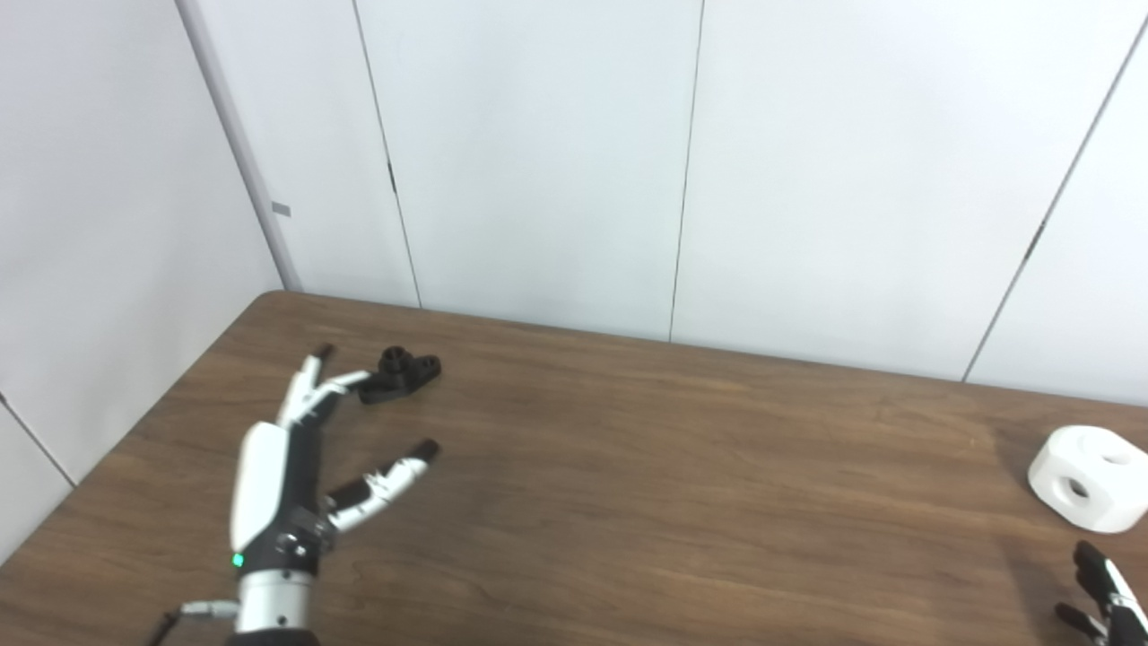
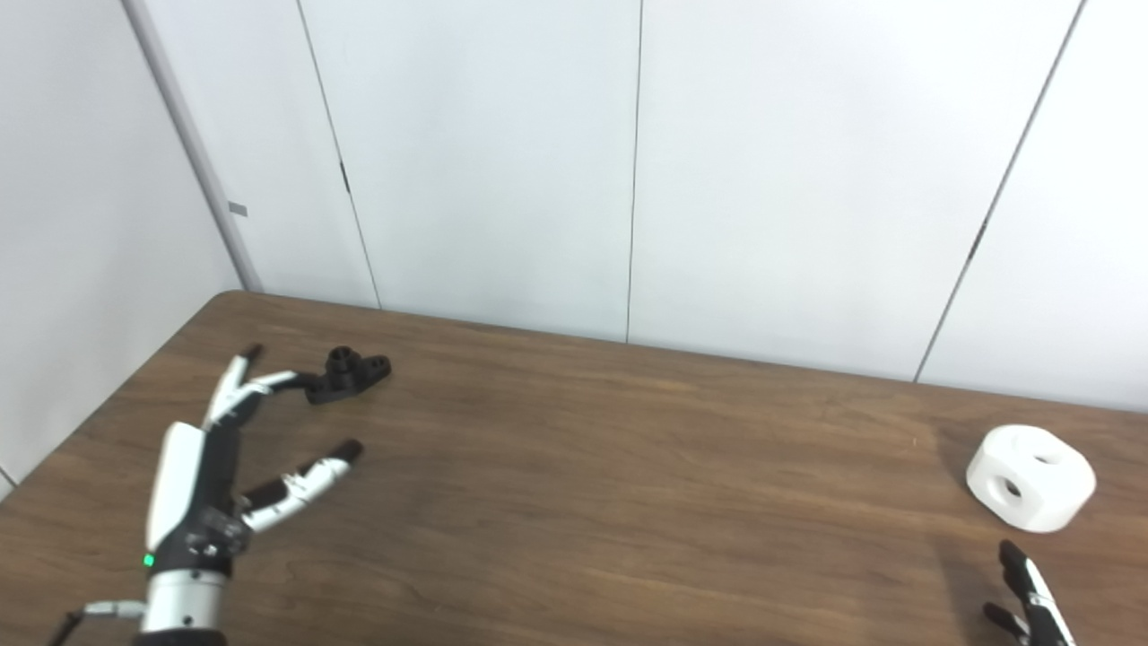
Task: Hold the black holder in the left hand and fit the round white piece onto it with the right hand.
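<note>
Holder and white piece sit on opposite sides of the brown table, well apart, so both hands have work before any fitting. Left hand is raised over the near-left part of the table, fingers spread, thumb held wide, grasping nothing; one fingertip reaches right to the edge of the black holder (touching or just short, I cannot tell). Round white piece rests near the right edge, holes visible in its side and top. Right hand barely enters the bottom corner; its finger state cannot be told. Risks, in my judgement: a closing fingertip could nudge the small, light holder away rather than trap it, and the white piece could get pushed off the table's right edge.
</note>
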Tool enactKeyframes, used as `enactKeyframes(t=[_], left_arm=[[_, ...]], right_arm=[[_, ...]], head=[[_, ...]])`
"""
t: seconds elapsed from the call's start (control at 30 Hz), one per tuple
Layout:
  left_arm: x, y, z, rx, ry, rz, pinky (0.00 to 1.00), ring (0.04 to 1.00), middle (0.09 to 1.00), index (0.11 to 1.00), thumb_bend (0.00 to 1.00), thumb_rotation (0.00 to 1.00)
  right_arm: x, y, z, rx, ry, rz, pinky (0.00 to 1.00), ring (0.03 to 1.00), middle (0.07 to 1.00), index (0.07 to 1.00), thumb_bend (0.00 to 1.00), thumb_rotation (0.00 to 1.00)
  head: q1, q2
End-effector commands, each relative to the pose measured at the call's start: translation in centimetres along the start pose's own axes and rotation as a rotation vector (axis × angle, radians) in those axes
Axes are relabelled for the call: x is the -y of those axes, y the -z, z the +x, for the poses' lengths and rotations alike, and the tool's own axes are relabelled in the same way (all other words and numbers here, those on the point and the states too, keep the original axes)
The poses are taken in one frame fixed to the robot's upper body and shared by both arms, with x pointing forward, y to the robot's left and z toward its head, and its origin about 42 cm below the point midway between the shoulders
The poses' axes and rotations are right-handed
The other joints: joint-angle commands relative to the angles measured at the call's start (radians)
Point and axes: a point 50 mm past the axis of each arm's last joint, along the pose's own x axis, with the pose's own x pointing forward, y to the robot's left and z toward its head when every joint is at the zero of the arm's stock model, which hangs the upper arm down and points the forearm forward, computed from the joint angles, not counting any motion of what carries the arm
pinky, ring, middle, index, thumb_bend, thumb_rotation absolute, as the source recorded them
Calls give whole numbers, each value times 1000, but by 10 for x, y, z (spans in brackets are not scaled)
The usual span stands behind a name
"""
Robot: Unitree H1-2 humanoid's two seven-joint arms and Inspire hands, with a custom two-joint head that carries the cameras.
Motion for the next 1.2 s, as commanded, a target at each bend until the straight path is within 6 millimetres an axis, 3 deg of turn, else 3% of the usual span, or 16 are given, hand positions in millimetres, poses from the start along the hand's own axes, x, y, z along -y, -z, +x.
enactKeyframes(t=[0.0, 0.23, 0.43, 0.67, 0.97, 1.17], left_arm=[[-14, -12, 17, 68, -46, 30, 1000, 1000, 1000, 728, 820, 306], [-26, -8, 49, 43, -67, 130, 1000, 1000, 1000, 731, 915, 379], [-25, -7, 67, 12, -60, 161, 1000, 1000, 1000, 735, 929, 327], [-21, 1, 97, -61, 7, 235, 1000, 1000, 1000, 755, 924, 343], [-7, 31, 143, -193, 95, 344, 1000, 1000, 1000, 773, 957, 408], [4, 50, 162, -250, 100, 389, 1000, 1000, 1000, 757, 974, 378]], right_arm=[[-11, 20, -15, -92, 8, 31, 975, 1000, 1000, 1000, 666, 902], [-10, 22, -15, -99, 9, 23, 995, 1000, 1000, 1000, 645, 918], [-8, 25, -15, -109, 12, 28, 1000, 1000, 1000, 1000, 639, 918], [-6, 28, -16, -105, 11, 37, 1000, 1000, 1000, 1000, 605, 907], [1, 31, -21, -117, 13, 31, 1000, 1000, 1000, 1000, 627, 923], [6, 33, -28, -121, 11, 23, 1000, 1000, 1000, 1000, 655, 940]], head=[[5, -2], [25, -10], [41, -17], [64, -21], [87, -25], [97, -23]])
